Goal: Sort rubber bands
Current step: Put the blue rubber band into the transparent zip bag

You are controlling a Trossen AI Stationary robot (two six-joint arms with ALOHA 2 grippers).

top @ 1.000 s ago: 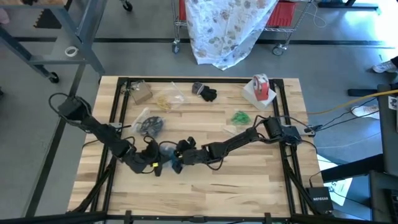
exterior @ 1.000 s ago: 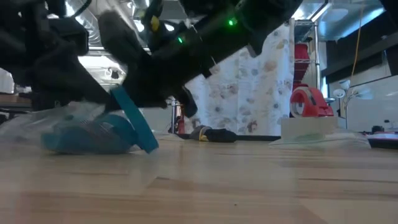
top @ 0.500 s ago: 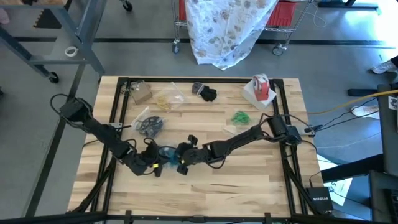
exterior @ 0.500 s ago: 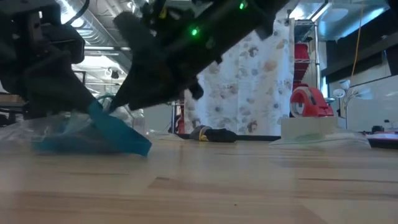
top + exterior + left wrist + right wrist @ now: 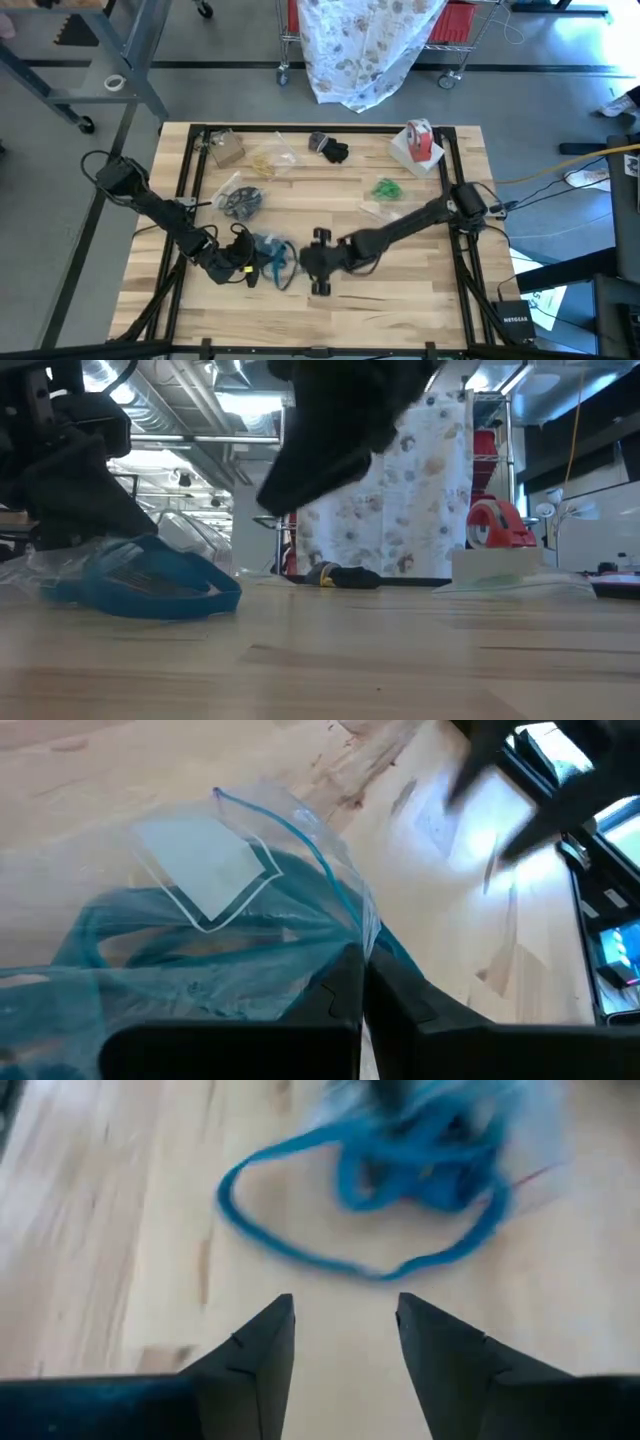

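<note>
Teal-blue rubber bands (image 5: 272,254) sit near the middle-front of the wooden table (image 5: 400,310), partly inside a clear plastic bag (image 5: 215,870) and partly trailing out of its mouth as a loose loop on the wood. I'm the robot w/ two arms.

My left gripper (image 5: 238,264) is closed, pinching the bag edge so the bag stays put and its mouth faces my other arm. In the left wrist view my two dark fingers (image 5: 340,990) meet tight on the plastic, teal loops bunched just behind.

My right gripper (image 5: 320,262) is just beside the loop, apart from it, fingers spread and holding nothing. The right wrist view shows the loop lying flat on the wood ahead of my open tips, not touching them. I judge the spread is there so I can free a band at the bag mouth, or reach for another.

Other piles lie well apart toward the far side: green bands (image 5: 387,188), black bands (image 5: 334,151), tan bands (image 5: 262,163), each w/ its own spot. A red-and-white tape roll (image 5: 419,140) stands at the far right corner.
</note>
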